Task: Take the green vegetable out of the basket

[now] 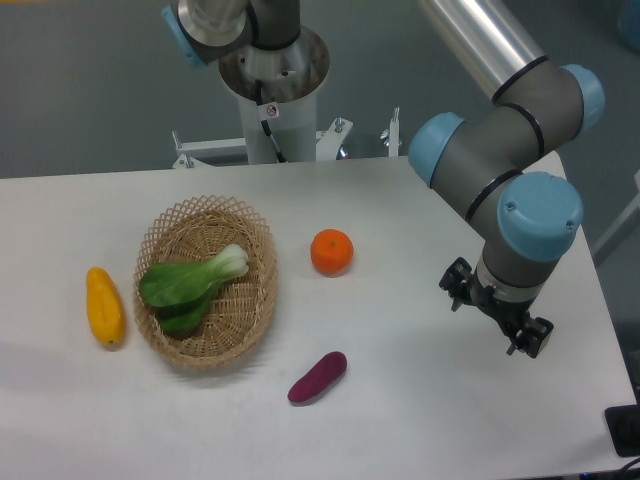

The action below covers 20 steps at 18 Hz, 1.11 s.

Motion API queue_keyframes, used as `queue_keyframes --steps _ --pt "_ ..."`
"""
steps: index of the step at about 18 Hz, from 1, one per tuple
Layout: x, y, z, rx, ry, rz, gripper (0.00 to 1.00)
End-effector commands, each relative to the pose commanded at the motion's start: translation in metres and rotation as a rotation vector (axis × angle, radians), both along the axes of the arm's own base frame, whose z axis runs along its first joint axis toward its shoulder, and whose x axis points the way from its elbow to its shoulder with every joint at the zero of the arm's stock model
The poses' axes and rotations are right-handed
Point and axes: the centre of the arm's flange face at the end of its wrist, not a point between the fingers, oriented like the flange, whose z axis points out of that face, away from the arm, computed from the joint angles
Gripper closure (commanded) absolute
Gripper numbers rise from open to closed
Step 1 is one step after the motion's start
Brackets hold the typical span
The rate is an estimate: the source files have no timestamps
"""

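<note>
Green vegetable (190, 283) in basket (207, 352); tool (497, 318) fingers plainly visible.

Open tabletop (420, 400) between gripper (497, 316) and basket (255, 300), broken only by orange (331, 251) and purple vegetable (318, 377). Bok choy (190, 284) uncovered from above, ringed by low wicker rim. Yellow fruit (105, 306) just beside basket's far left.

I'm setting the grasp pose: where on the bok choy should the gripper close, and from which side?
Probably on the pale stem base of the bok choy, from straight above. It looks firmer and narrower than the floppy leaves but lies toward the upper right of the basket, close to the raised rim.
</note>
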Motion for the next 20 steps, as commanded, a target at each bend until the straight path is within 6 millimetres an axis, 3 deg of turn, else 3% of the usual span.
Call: queue_keyframes --steps 5,10,14,20 --pt "0.001 0.001 0.000 -0.001 -0.002 -0.022 0.00" --pt "0.017 0.010 0.004 -0.006 -0.006 -0.029 0.00" --pt "0.047 0.025 0.001 -0.014 -0.020 -0.046 0.00" --pt "0.123 0.041 0.003 -0.019 -0.045 -0.048 0.00"
